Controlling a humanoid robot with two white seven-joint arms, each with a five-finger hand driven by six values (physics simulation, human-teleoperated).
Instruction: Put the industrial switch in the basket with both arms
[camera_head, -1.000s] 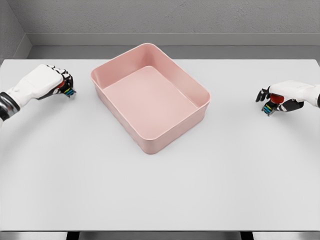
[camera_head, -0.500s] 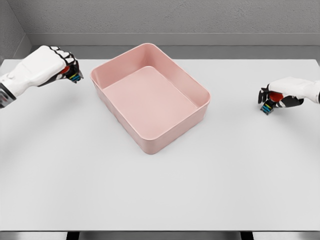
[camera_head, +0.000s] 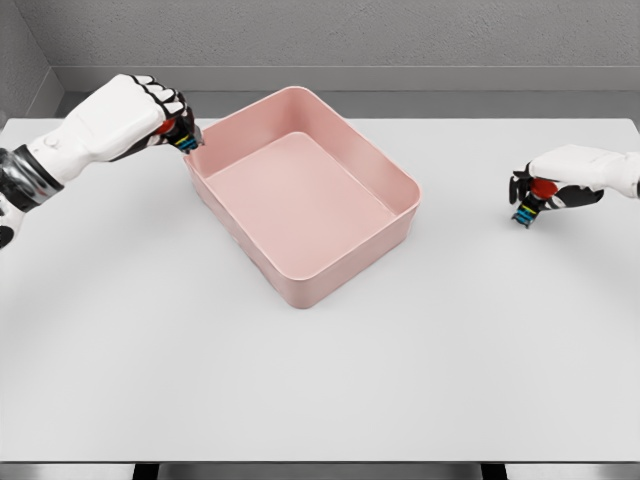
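A pink rectangular basket (camera_head: 399, 186) stands on the white table, turned at an angle, with nothing inside it. My left hand (camera_head: 150, 112) is raised by the basket's far left corner, fingers curled around a small industrial switch (camera_head: 183, 139) with a red top and coloured base. Near the table's right edge my right hand (camera_head: 552, 181) is curled on a second industrial switch (camera_head: 529, 207), whose red button and coloured base show under the fingers, just above the tabletop.
The white table (camera_head: 320, 380) stretches wide in front of the basket. A grey wall runs along the back edge.
My left hand has lifted its switch up and to the right, from the table's left side to the basket's far left corner. The right hand has shifted slightly upward with its switch.
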